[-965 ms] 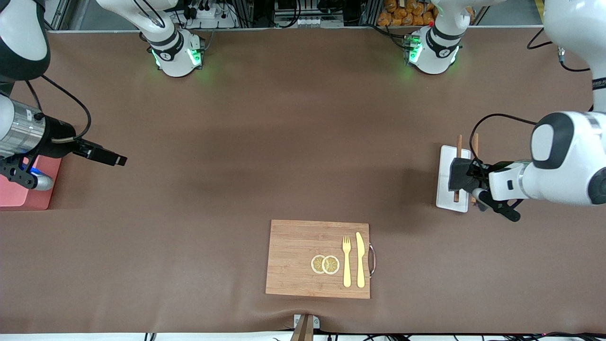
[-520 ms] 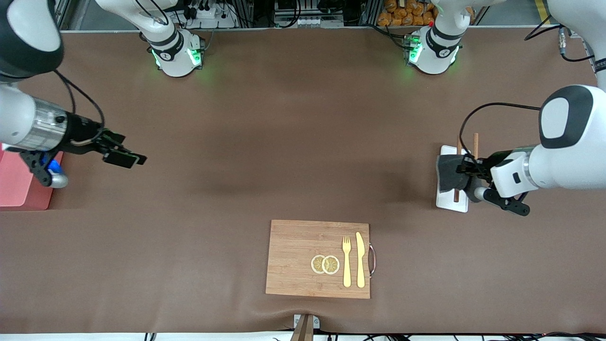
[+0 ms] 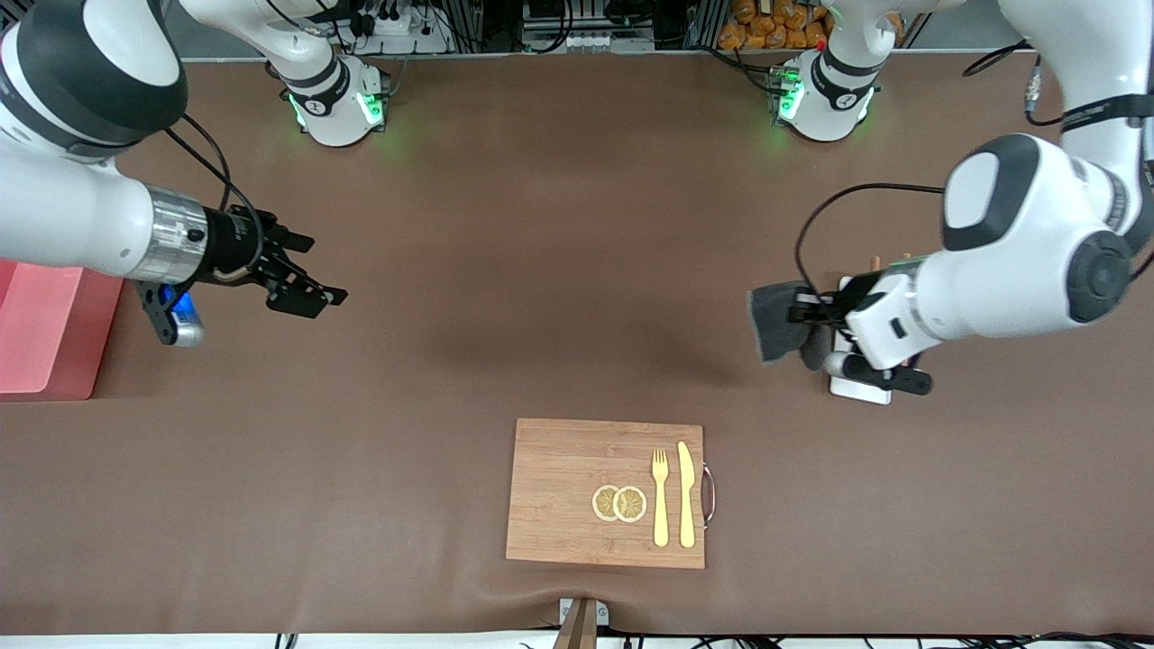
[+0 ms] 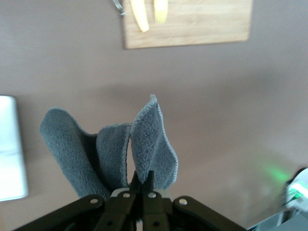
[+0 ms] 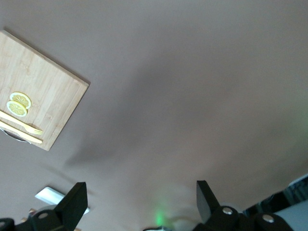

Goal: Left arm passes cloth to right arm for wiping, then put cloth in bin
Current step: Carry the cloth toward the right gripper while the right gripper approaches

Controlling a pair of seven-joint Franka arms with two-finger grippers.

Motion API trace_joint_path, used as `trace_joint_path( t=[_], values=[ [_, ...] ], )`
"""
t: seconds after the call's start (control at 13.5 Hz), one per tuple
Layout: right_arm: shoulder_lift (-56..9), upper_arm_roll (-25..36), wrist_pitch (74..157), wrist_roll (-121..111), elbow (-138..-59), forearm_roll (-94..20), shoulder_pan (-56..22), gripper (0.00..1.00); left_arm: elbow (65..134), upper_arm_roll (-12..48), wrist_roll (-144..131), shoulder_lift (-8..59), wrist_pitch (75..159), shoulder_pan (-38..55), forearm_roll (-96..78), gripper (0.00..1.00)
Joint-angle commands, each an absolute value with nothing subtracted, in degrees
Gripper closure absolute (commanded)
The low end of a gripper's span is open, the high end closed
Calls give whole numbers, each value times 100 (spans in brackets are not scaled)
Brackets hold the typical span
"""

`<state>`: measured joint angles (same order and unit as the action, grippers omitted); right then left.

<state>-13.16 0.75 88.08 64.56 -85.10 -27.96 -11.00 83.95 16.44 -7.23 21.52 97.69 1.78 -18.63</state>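
Pinching the limp, light cloth (image 4: 144, 149) by one bunched edge, the left gripper (image 4: 140, 186) offers its drooping free folds, probably the best hold, to the wide-spread right gripper (image 3: 306, 275).

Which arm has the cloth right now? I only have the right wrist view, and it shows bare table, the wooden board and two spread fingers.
Observer: The left pincer has it; the cloth hangs from its shut fingers over the table beside the white tray.
Operator: Is the right pincer near it?
Observer: No. The right pincer is open over the table toward the right arm's end, well apart from the cloth.
Operator: Where is the bin?
Observer: The bin sits at the right arm's end of the table, with nothing visible inside.
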Motion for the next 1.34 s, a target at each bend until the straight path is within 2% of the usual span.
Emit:
trace_joint_path(
  t=[0.0, 0.37, 0.67, 0.82, 1.19, 1.26],
  values=[
    [-1686, 114, 8789, 7187, -8385, -3242, -1396, 0, 8279, 1661, -1474, 2241, 10316, 587, -2388, 100],
    [-2074, 114, 9622, 8391, -8394, -3541, -2099, 0, 8086, 1652, -3135, 2689, 12107, 1791, -2953, 100],
    [-2311, 114, 9853, 8631, -8402, -4279, -2145, 0, 8077, 1652, -3936, 2979, 13691, 2600, -2953, 100],
    [-2452, 114, 10027, 8692, -8437, -4298, -2232, 0, 8086, 1644, -4025, 3058, 13982, 2786, -2953, 100],
    [-2706, 114, 10730, 8859, -8490, -4245, -2425, 0, 8086, 1652, -4069, 3041, 13983, 2883, -2944, 100],
    [-2742, 114, 10966, 8868, -8499, -4280, -2626, 11, 8086, 1652, -4069, 3041, 13983, 2892, -2944, 100]
  ],
)
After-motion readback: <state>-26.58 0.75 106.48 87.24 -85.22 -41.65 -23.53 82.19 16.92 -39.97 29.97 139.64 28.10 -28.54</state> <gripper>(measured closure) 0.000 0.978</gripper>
